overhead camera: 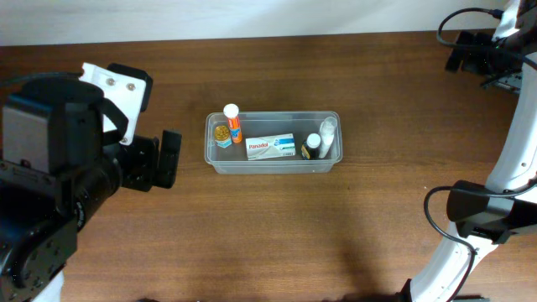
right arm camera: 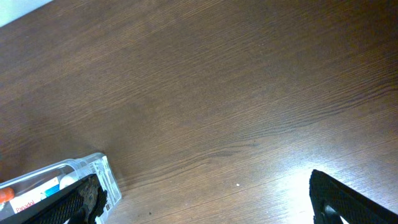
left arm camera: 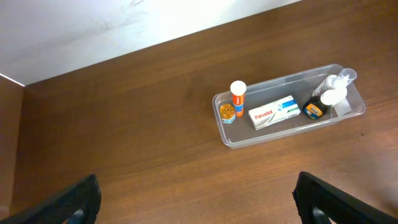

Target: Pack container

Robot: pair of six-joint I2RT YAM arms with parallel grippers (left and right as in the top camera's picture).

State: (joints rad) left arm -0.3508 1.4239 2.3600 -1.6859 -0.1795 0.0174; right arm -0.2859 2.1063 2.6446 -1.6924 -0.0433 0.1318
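The clear plastic container [overhead camera: 270, 168] stands mid-table. It holds an orange tube with a white cap [overhead camera: 232, 122], a small yellow jar [overhead camera: 221, 134], a white Panadol box [overhead camera: 270, 147], a dark small bottle [overhead camera: 311, 146] and a clear spray bottle [overhead camera: 327, 134]. My left gripper [overhead camera: 159, 159] is open and empty, left of the container and apart from it. The left wrist view shows the container [left arm camera: 280, 134] far ahead of the open fingers [left arm camera: 198, 202]. My right gripper [overhead camera: 460, 52] is at the far right back, open and empty [right arm camera: 211, 202]. The container's end [right arm camera: 102, 177] shows beside its left finger.
Brown wooden table [overhead camera: 377, 235]. A pale wall runs along the table's far edge [overhead camera: 252, 17]. The right arm's base [overhead camera: 478, 214] stands at the front right. The left arm's body [overhead camera: 50, 168] fills the left side.
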